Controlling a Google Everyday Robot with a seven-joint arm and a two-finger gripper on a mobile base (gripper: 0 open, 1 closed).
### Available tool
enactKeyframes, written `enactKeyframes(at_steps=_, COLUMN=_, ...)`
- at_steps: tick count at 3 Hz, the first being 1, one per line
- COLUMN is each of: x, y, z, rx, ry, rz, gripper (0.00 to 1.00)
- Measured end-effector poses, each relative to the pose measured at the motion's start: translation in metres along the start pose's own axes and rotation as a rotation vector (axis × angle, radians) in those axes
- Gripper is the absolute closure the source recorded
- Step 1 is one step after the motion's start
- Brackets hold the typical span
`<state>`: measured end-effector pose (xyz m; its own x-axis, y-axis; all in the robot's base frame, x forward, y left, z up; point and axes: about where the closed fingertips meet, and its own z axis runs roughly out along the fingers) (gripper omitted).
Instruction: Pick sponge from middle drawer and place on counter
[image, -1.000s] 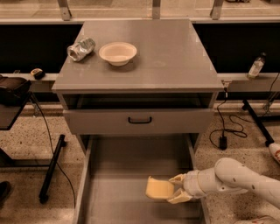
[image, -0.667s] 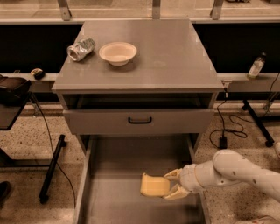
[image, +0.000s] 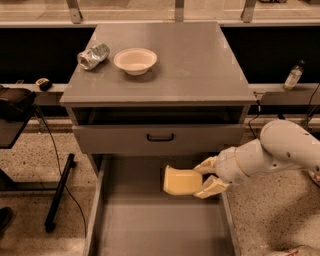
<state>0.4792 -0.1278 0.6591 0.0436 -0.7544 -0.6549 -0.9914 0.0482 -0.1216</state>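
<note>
The pale yellow sponge (image: 182, 181) hangs in the air above the open middle drawer (image: 150, 225), near its right back part. My gripper (image: 202, 177) comes in from the right on a white arm and is shut on the sponge's right edge. The sponge sits below the level of the gray drawer front with the black handle (image: 160, 137). The counter (image: 195, 65) is the flat gray top of the cabinet, well above the sponge.
A cream bowl (image: 135, 60) and a crushed silver can (image: 93, 55) sit on the counter's left part. A plastic bottle (image: 293, 75) stands on a ledge at right. A black stand (image: 55, 195) is on the floor at left.
My gripper has lifted the sponge up from the drawer floor and toward the cabinet. The arm has risen with it.
</note>
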Motion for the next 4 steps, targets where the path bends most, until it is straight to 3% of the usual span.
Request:
enactKeyframes(at_steps=1, x=0.000, y=0.000, z=0.001, rx=-0.001, ry=-0.001, rz=0.001, gripper=1.00)
enactKeyframes(at_steps=2, x=0.013, y=-0.019, z=-0.030, rx=0.025, ry=-0.163, rz=0.090, gripper=1.00)
enactKeyframes(at_steps=3, x=0.037, y=-0.035, z=-0.074, rx=0.013, ry=-0.301, rz=0.159, gripper=1.00)
enactKeyframes(at_steps=4, x=0.042, y=-0.055, z=-0.133, rx=0.009, ry=-0.331, rz=0.185, gripper=1.00)
